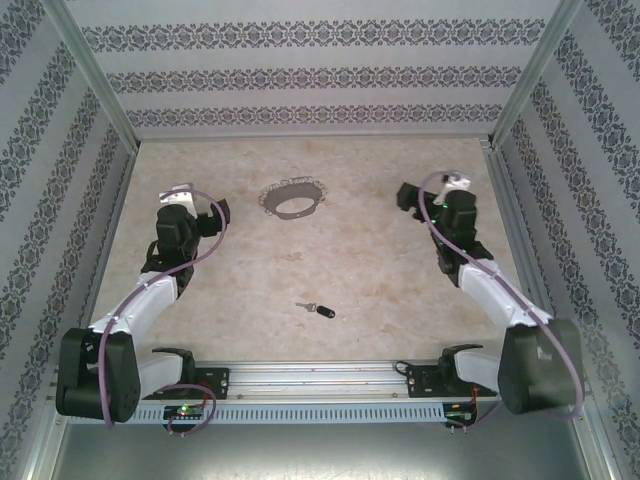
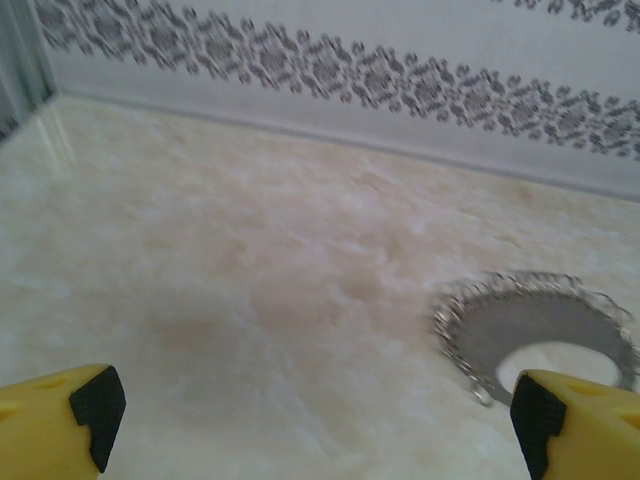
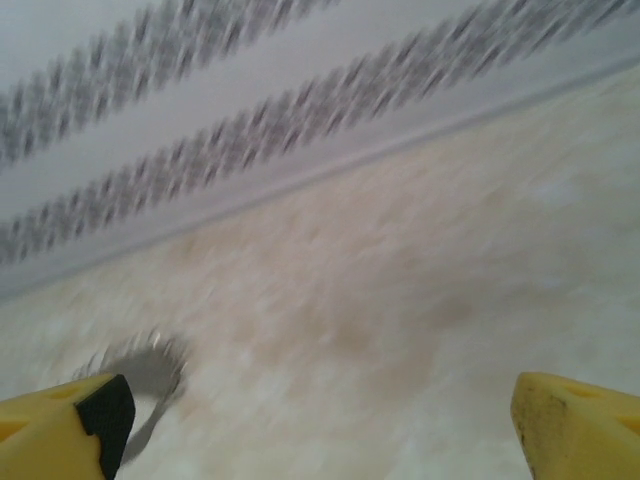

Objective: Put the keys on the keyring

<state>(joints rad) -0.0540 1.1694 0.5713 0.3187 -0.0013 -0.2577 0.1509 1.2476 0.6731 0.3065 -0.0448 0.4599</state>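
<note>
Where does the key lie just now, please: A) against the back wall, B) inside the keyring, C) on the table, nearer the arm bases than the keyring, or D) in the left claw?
C: the key lies alone on the table, well apart from the keyring, on its near side.

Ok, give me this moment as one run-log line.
left hand: open, empty, left of keyring | right hand: open, empty, right of keyring | key: on table, apart from keyring | task: not started
</note>
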